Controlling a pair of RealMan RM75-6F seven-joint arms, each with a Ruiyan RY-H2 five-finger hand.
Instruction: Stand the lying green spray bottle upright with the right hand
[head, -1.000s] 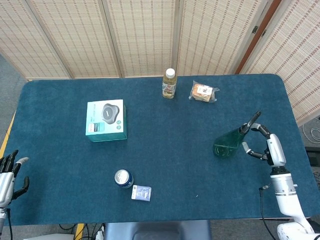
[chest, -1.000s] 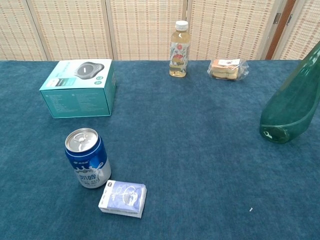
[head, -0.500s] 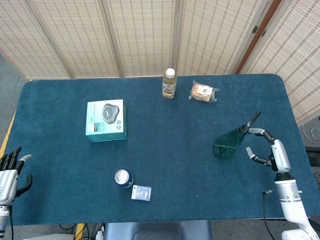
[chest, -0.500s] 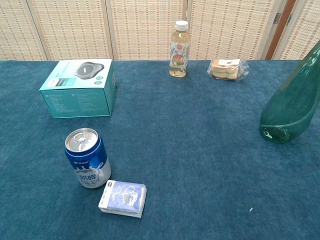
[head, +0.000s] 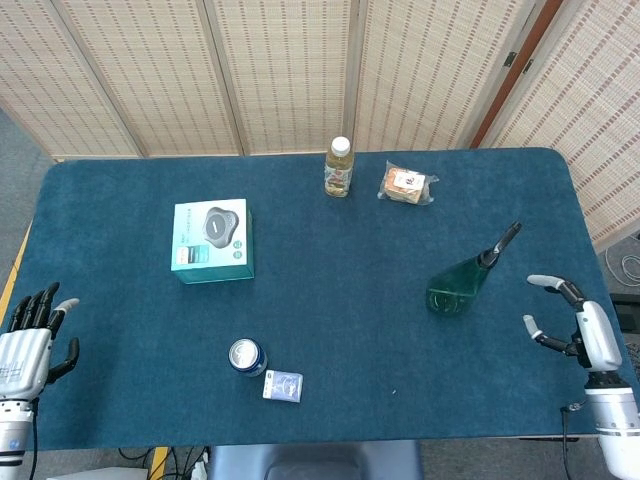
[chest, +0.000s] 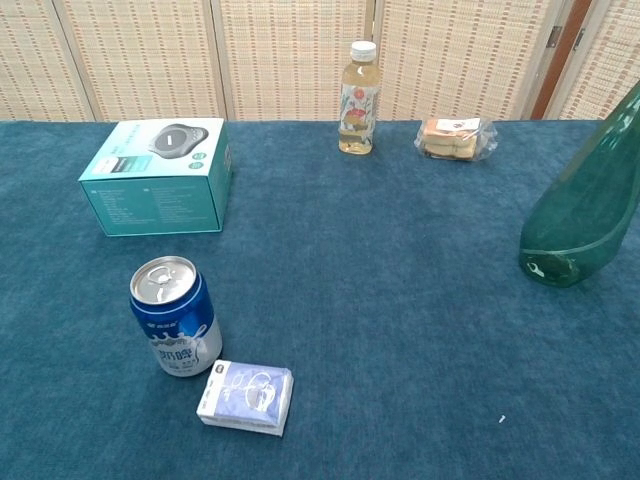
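Note:
The green spray bottle (head: 464, 280) stands upright on the blue table at the right, its dark nozzle at the top. The chest view shows its green body (chest: 585, 212) at the right edge, base on the cloth. My right hand (head: 580, 328) is to the right of the bottle and apart from it, near the table's right edge, fingers spread and holding nothing. My left hand (head: 30, 340) hangs at the table's front left corner, fingers apart and empty. Neither hand shows in the chest view.
A teal box (head: 211, 239) lies left of centre. A blue can (head: 246, 356) and a small white pack (head: 283, 386) sit near the front edge. A juice bottle (head: 339, 167) and a wrapped snack (head: 407, 185) stand at the back.
My right hand let go of the bottle and drew back to the right and toward the front. The bottle stayed standing. My left hand rose slightly.

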